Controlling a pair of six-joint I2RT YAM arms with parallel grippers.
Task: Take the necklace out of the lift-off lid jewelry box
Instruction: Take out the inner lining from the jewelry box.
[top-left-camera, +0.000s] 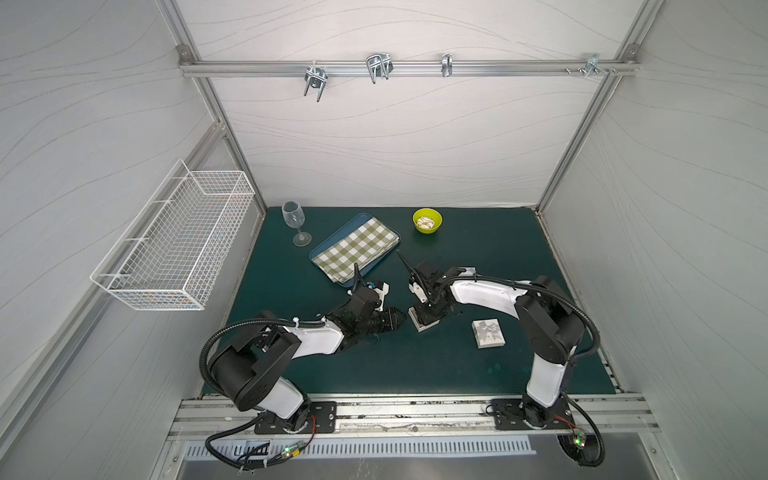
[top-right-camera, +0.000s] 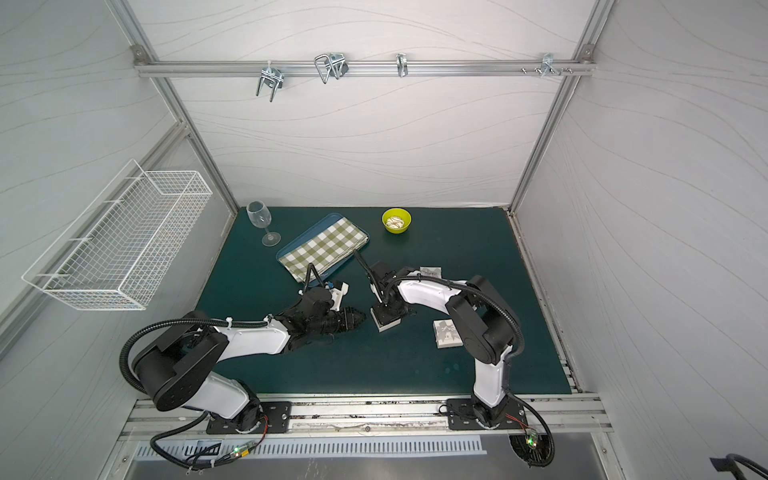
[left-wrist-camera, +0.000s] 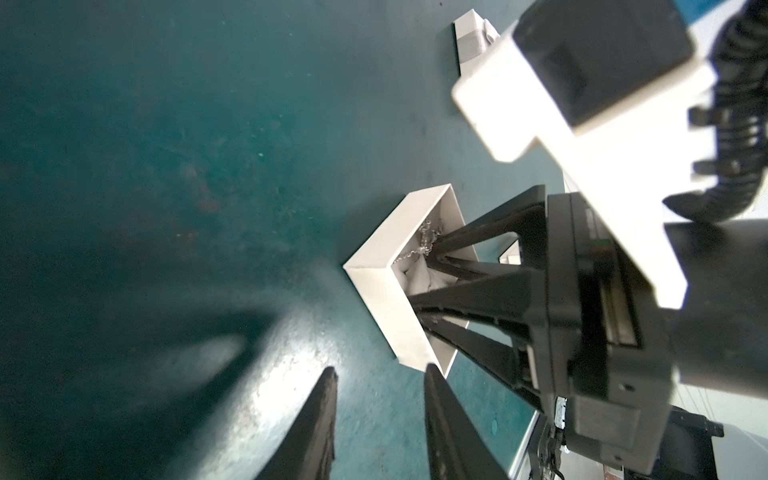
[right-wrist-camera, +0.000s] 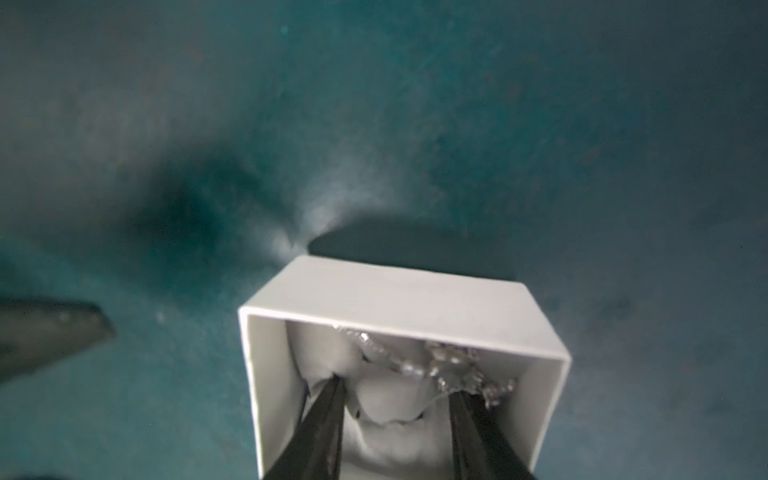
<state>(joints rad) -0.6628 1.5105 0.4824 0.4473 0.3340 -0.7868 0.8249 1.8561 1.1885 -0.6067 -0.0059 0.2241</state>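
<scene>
White cardboard jewelry box (right-wrist-camera: 399, 299) stands open on the green desk (right-wrist-camera: 540, 124), low in the right wrist frame. The silver necklace (right-wrist-camera: 453, 365) lies inside against its wall. There the right hand (right-wrist-camera: 395, 386) has its fingers apart, one tip touching the necklace. The left hand (left-wrist-camera: 378, 374), just beside the box, is apart and empty.

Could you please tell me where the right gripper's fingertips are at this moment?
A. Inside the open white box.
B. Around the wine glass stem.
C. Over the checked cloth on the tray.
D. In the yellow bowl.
A: the right wrist view shows the right gripper reaching down inside the open white box, its jaws apart on the padding beside the necklace.
</scene>
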